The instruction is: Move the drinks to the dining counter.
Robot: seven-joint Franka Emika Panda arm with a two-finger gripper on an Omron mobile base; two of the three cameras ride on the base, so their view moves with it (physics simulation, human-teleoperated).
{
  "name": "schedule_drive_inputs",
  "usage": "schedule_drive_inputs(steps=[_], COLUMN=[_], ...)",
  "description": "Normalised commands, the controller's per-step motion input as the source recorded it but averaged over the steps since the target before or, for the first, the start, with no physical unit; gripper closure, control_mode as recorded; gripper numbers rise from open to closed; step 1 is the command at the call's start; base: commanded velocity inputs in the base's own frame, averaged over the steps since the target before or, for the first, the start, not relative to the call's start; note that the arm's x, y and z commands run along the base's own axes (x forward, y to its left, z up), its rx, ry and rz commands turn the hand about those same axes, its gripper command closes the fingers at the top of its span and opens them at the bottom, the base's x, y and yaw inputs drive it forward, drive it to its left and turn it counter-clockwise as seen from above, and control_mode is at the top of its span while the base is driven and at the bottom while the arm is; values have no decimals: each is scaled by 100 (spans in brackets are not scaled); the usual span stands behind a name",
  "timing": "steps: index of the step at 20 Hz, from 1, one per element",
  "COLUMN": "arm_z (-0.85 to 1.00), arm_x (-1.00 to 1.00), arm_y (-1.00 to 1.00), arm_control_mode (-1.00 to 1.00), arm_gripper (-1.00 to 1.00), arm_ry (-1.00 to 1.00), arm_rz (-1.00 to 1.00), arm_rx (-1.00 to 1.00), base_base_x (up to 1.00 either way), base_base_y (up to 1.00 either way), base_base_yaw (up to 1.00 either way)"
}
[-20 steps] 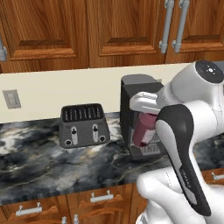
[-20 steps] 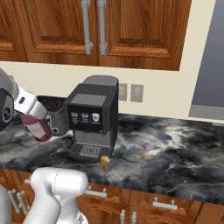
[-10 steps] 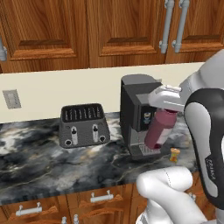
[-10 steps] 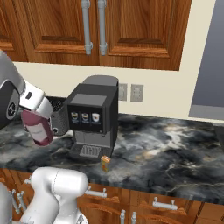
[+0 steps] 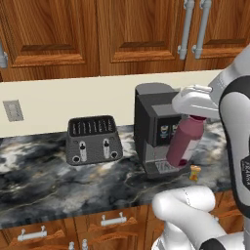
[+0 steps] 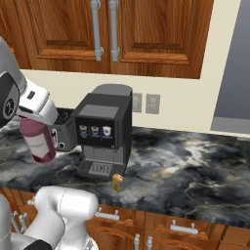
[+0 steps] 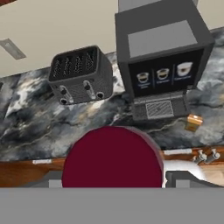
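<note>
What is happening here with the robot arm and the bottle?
The white arm holds the maroon-pink bottle in its gripper, lifted clear above the marbled counter, tilted, in front of the coffee machine. The small orange carton stands on the counter by the machine's base, untouched. A dark toaster sits beside the machine.

Even, bright, diffuse light is rendered throughout, with no single source to be made out. No clear shadows are cast beneath the toaster (image 5: 94,140) and the coffee machine (image 5: 157,128) at centre frame. Faint sheen is seen on the counter (image 6: 195,166). No glare, blur or edge distortion is found; edges look slightly pixelated.
</note>
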Motion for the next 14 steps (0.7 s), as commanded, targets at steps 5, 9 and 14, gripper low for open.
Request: schedule_drive_inputs(steps=[5,9,14], arm_z=[-1,0,0], arm_x=[-13,0,0], arm_y=[-14,0,0], arm_control_mode=[100,100,100], arm_gripper=[100,100,100], arm_ry=[0,0,0], arm_rz=[5,0,0], arm_rx=[0,0,0], base_base_x=[-11,-45,-1], base_base_y=[-15,-87,-9], base_base_yaw=[0,-30,-96])
